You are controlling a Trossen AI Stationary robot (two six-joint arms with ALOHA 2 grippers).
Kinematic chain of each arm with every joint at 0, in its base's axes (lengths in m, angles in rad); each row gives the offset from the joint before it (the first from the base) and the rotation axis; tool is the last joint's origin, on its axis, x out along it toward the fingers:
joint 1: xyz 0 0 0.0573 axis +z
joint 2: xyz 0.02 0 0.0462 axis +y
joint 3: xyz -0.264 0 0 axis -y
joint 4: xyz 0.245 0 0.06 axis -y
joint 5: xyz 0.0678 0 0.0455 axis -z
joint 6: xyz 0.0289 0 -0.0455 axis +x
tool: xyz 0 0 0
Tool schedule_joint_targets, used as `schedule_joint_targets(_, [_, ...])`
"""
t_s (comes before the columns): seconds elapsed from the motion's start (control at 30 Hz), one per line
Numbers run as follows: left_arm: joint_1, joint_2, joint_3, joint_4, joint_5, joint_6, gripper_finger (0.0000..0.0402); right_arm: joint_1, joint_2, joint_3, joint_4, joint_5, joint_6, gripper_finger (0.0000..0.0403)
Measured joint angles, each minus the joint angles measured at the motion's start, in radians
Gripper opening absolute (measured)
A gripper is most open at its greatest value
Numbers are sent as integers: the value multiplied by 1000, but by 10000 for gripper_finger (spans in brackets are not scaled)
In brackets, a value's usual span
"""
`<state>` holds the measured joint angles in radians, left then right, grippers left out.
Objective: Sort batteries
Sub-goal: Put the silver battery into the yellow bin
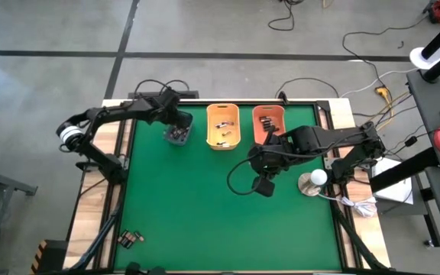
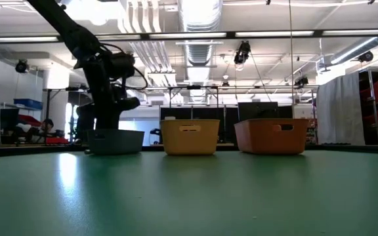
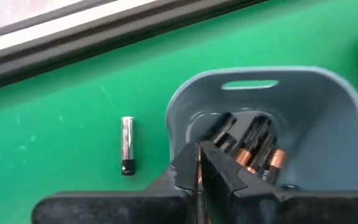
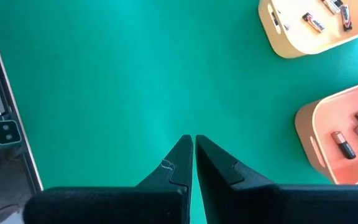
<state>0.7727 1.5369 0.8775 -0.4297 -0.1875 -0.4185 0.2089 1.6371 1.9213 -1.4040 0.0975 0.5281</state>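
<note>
Left gripper over grey bin, jaws closed, empty. Right gripper closed, empty, above mat. Batteries in bins; one beside grey bin. Small, stiff, slick, roll-prone: pinch mid-body.

The orange bin is cut off in the right wrist view; the batteries at the surface's near-left corner are too small to be told apart.

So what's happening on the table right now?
Battery sorting is under way. The left end effector is shut over the grey-blue bin, which holds batteries; one loose battery lies beside that bin. The right end effector hangs shut and empty over bare mat near the orange bin. The yellow bin holds a few cells.
</note>
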Motion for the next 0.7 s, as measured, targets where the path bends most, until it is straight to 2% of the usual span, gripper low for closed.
schedule_joint_targets(0.17, [0,-63,22,-77,12,8,0,-4,0,0,3,0,-15,13])
schedule_joint_targets(0.33, [20,-123,17,-159,-88,17,11,-5,0,0,4,8,-16,13])
schedule_joint_targets(0.53, [103,-79,17,-107,-82,13,68,-15,0,0,9,10,-30,13])
schedule_joint_targets(0.7, [166,6,25,-85,-18,49,113,-15,0,0,9,11,-24,13])
